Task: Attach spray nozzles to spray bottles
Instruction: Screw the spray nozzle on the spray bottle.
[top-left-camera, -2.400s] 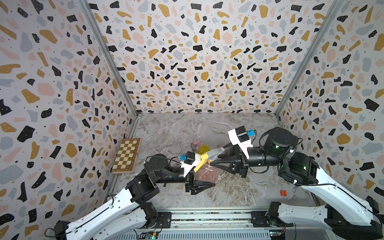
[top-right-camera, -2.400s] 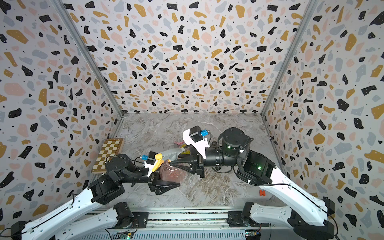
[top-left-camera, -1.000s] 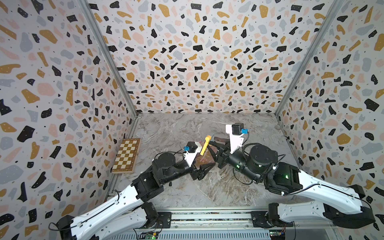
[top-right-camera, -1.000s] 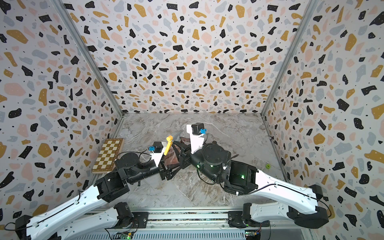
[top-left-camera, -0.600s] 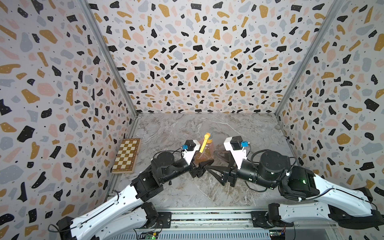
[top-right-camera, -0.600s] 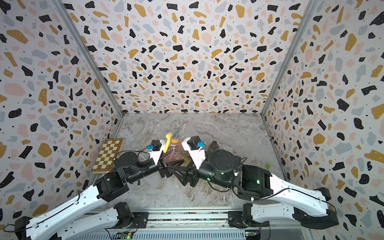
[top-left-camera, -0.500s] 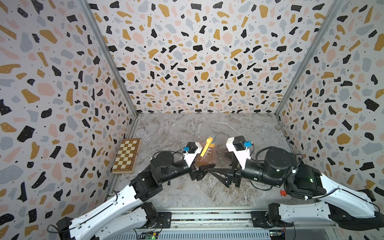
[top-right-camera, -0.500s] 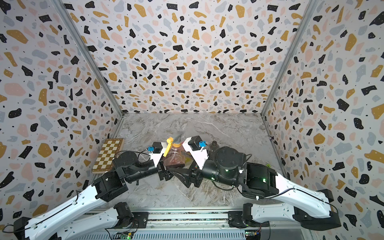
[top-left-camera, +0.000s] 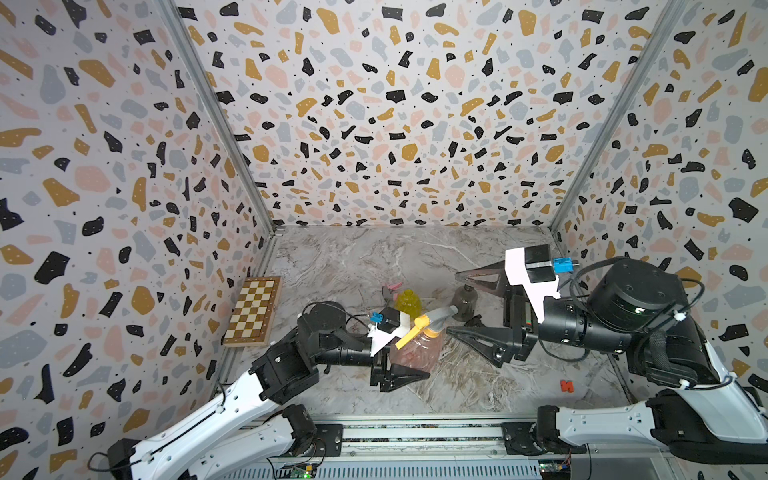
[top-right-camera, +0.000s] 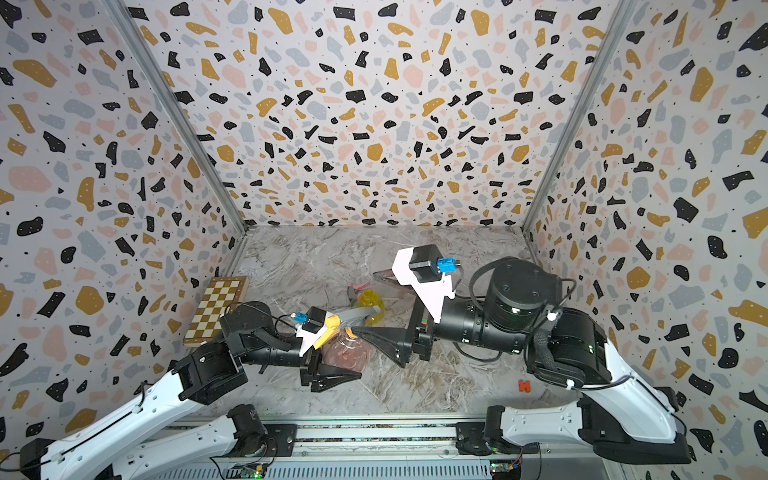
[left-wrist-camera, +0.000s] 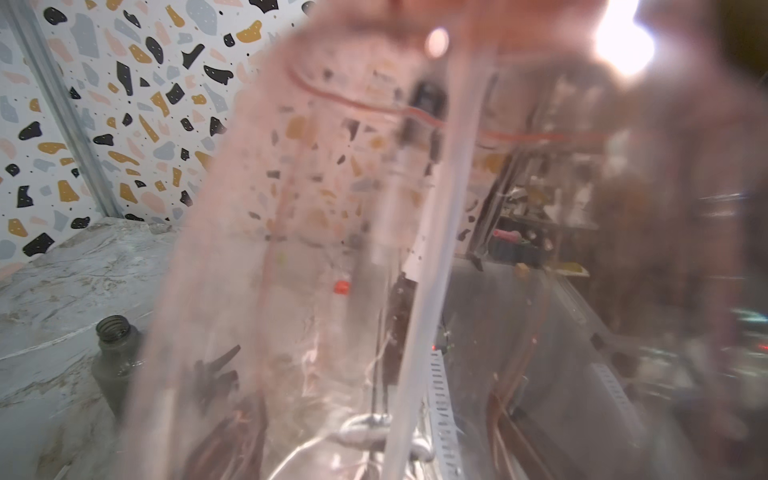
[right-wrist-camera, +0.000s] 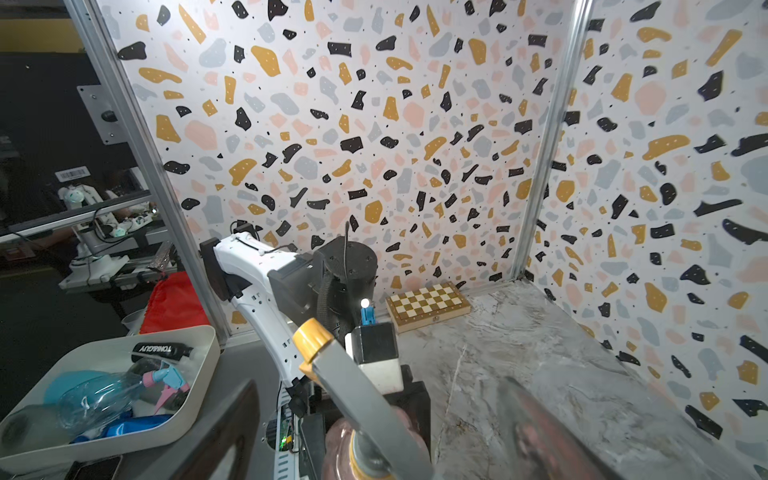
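The left tool (top-left-camera: 409, 365) is clamped on the round belly of the pale pink bottle (top-left-camera: 419, 351), a see-through plastic shape near the front of the marbled grey counter (top-left-camera: 353, 257). A grey spray head (top-left-camera: 438, 316) with a yellow-orange trigger and collar sits on the bottle's narrow neck. Its thin clear tube (left-wrist-camera: 432, 249) runs down inside the bottle. The right tool (top-left-camera: 453, 302) is just beside them, its long, dark, tapered jaws wide apart and gripping nothing. Behind, the bright yellow bottle (top-left-camera: 407, 302) and the smoky grey bottle (top-left-camera: 464, 298) stand on the counter, the grey one showing a bare ribbed neck. A wooden chessboard (top-left-camera: 253, 311) lies flat by the side wall.
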